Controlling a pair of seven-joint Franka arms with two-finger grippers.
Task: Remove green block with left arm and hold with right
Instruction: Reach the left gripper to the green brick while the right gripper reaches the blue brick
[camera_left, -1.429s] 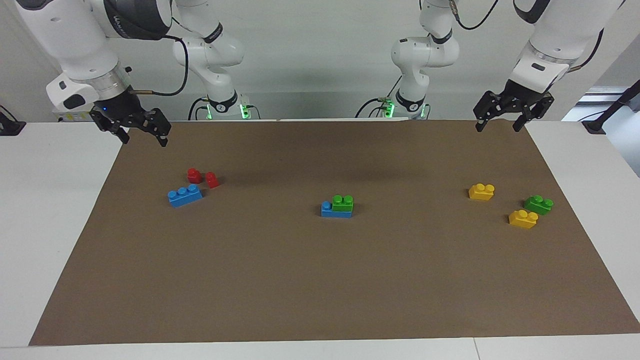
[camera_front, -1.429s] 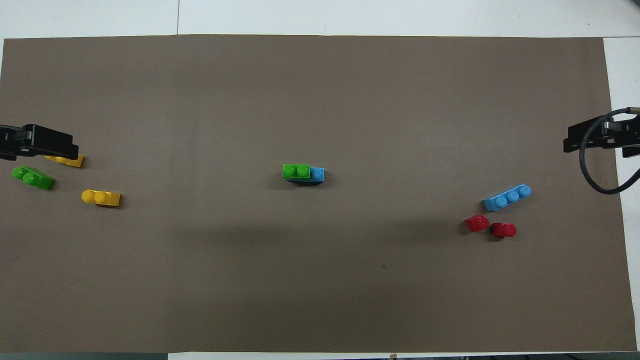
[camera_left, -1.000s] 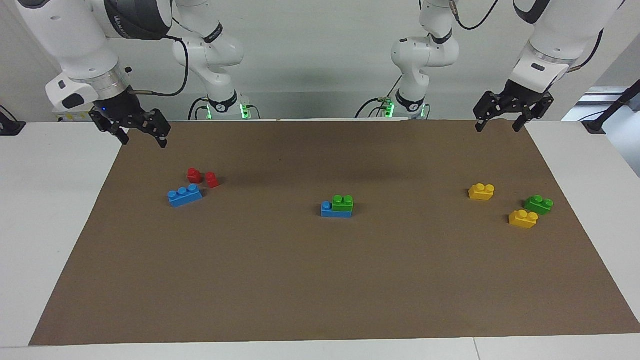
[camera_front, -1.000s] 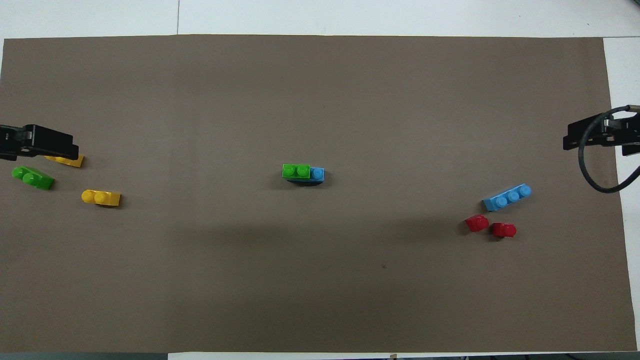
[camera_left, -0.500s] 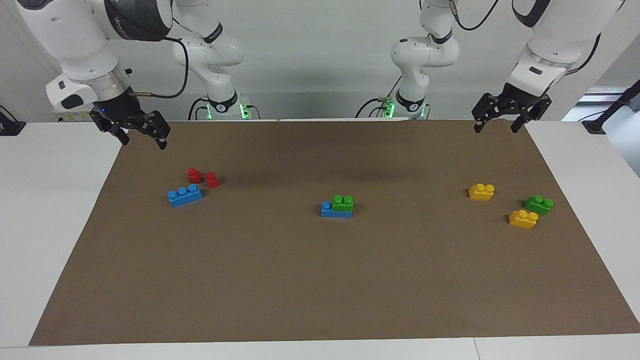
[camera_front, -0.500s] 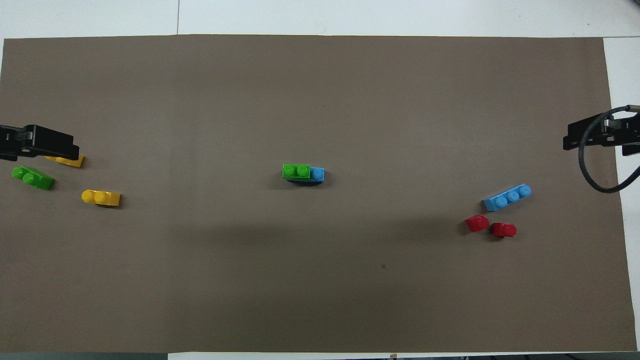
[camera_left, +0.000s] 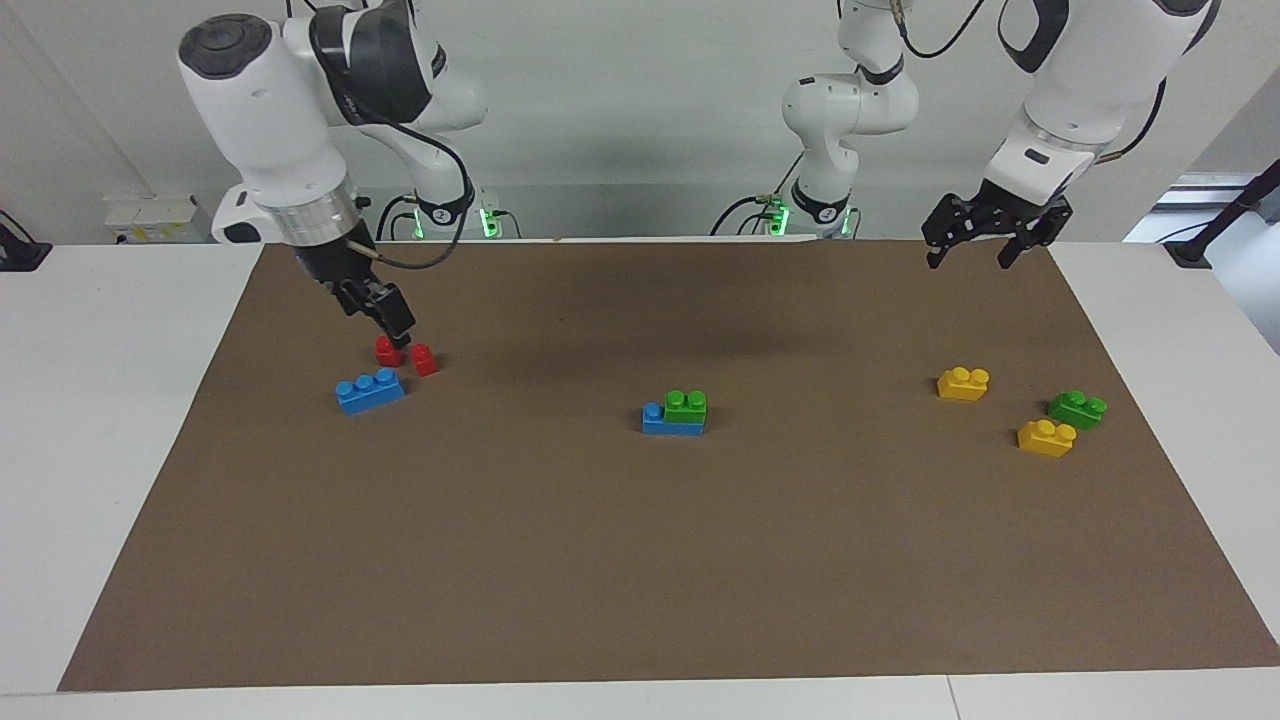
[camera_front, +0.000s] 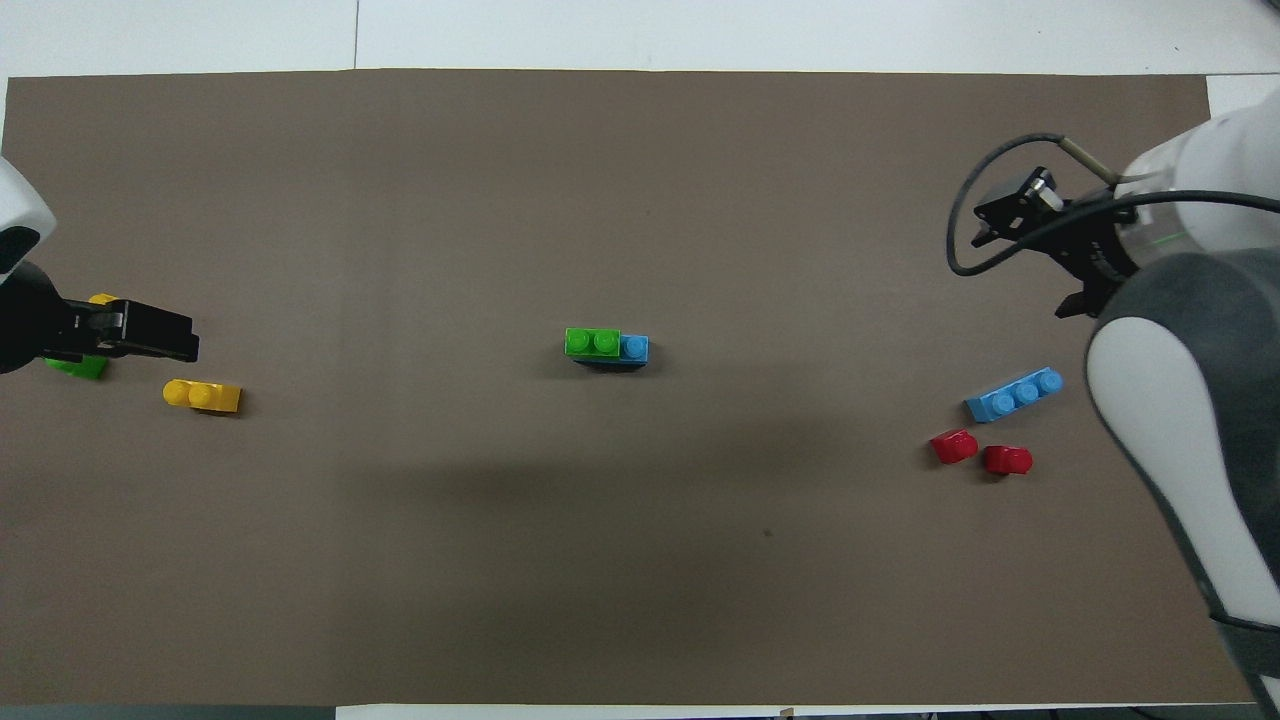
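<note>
A green block (camera_left: 686, 405) sits pressed on a blue brick (camera_left: 666, 424) at the middle of the brown mat; the overhead view shows the green block (camera_front: 592, 342) and one free stud of the blue brick (camera_front: 633, 347). A second green block (camera_left: 1077, 408) lies loose at the left arm's end, mostly covered in the overhead view (camera_front: 78, 368). My left gripper (camera_left: 967, 255) is open and empty, raised over the mat's edge at that end (camera_front: 125, 332). My right gripper (camera_left: 395, 325) hangs turned edge-on high over the mat.
A loose blue three-stud brick (camera_left: 370, 391) and two red blocks (camera_left: 388, 350) (camera_left: 425, 360) lie at the right arm's end. Two yellow bricks (camera_left: 963, 383) (camera_left: 1046, 438) lie beside the loose green block. The brown mat (camera_left: 640, 560) covers the table.
The right arm has swung in over the mat, turned its wrist and lowered its gripper a little. The left gripper has shifted a little toward the middle. No block has moved.
</note>
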